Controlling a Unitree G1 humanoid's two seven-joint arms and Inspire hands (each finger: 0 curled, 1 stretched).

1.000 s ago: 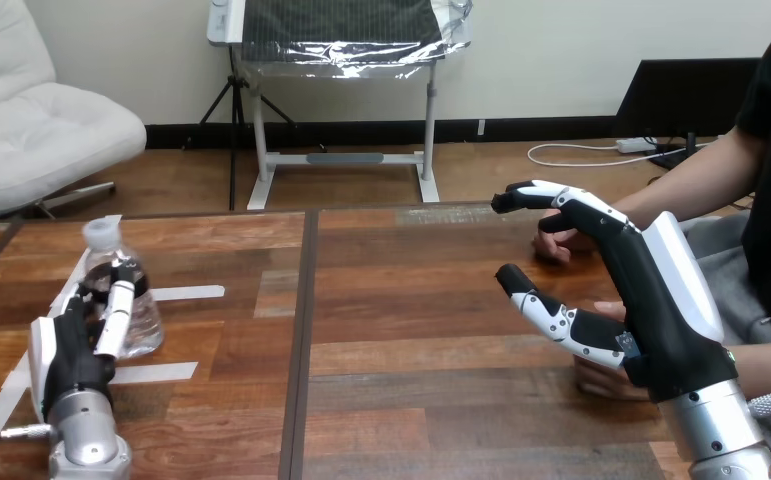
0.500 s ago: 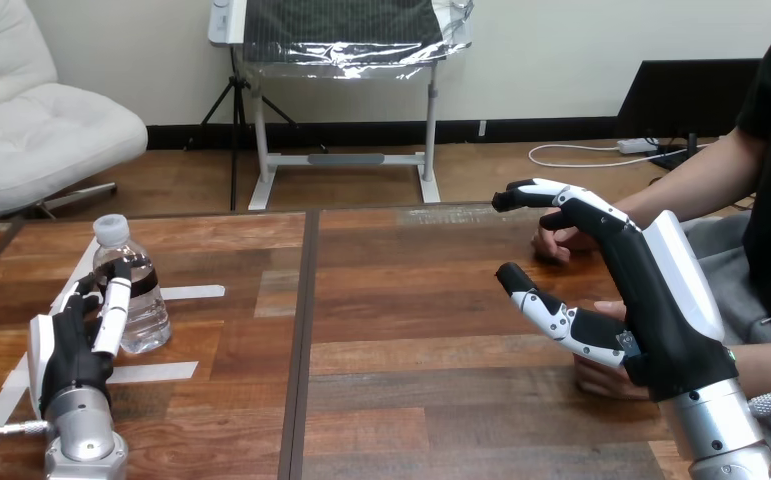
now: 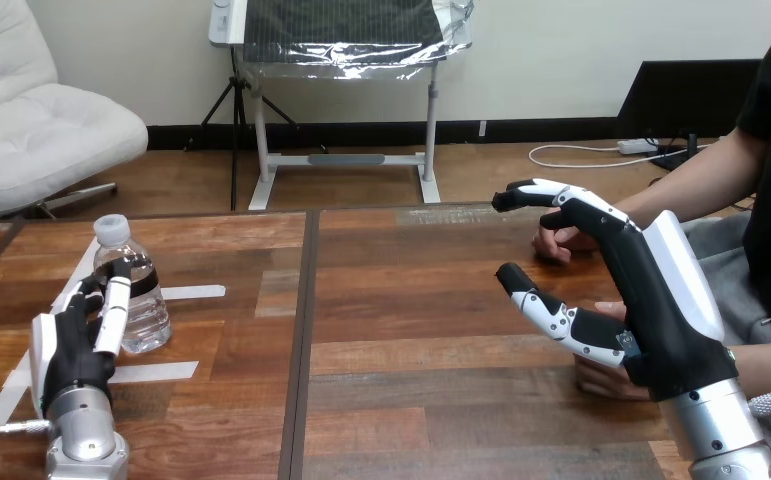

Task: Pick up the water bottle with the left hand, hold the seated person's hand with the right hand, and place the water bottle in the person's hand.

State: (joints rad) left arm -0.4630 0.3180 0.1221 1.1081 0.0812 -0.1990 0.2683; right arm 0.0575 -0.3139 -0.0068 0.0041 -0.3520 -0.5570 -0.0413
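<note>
Wooden table (image 3: 411, 400) — dark seam (image 3: 301, 330), white tape strips (image 3: 189, 292).

Clear white-capped water bottle (image 3: 137, 300) upright L; person's hand (image 3: 559, 243) on table (image 3: 411, 300) R.

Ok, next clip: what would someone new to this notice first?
The right hand dominates the view's right, raised over the table with fingers curved and thumb spread, holding nothing. The person's farther hand rests just beyond its fingers, and the person's nearer hand shows just under its palm. At the lower left, the left hand has its fingers curled round the upright water bottle.
</note>
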